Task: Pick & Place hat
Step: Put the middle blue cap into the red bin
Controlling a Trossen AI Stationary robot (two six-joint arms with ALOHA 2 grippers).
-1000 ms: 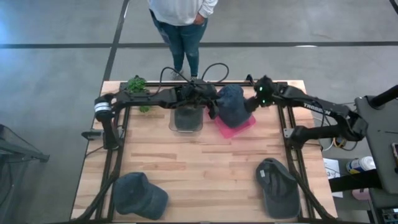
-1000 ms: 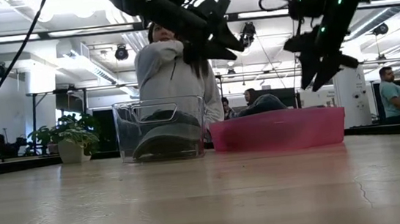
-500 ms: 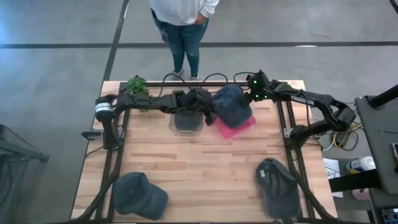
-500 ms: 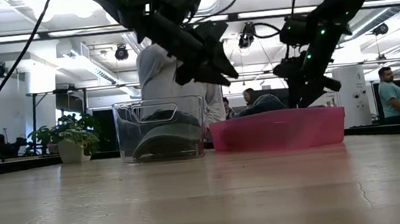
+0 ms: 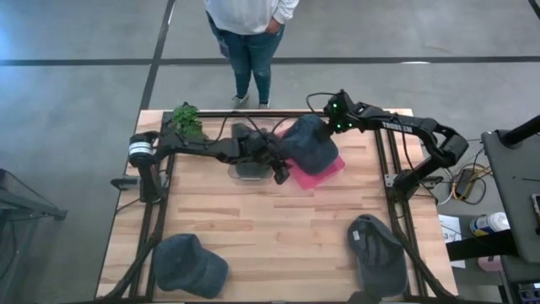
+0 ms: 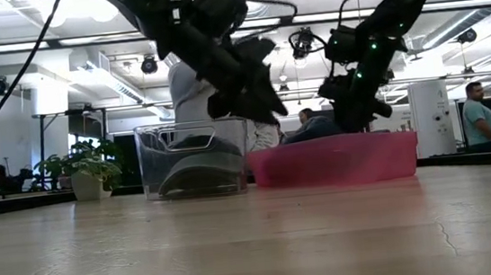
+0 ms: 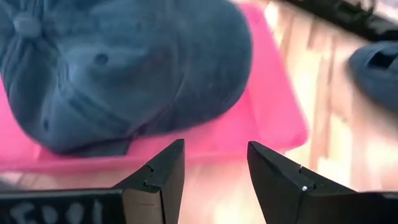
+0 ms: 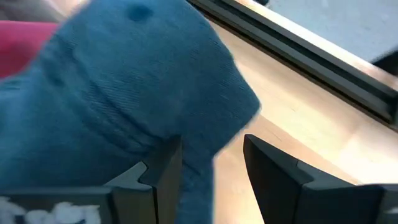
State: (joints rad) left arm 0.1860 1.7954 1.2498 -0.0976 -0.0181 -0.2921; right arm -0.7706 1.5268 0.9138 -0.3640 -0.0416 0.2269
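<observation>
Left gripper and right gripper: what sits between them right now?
In the high view, the blue hat on the pink tray lies between the left gripper and right gripper.

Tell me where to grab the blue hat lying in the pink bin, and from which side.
Grip the blue hat by the fold of crown cloth overhanging the pink bin rim, coming from the table's far side. The right gripper is already there, jaws open around that fold; the whole crown looks too broad to pinch.

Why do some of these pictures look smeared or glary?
Left wrist view: the blue hat and pink bin are soft-edged, with glare on the wood. Right wrist view: the hat's cloth looks blurred. Low view: bright ceiling lights leave both arms as dark shapes.
</observation>
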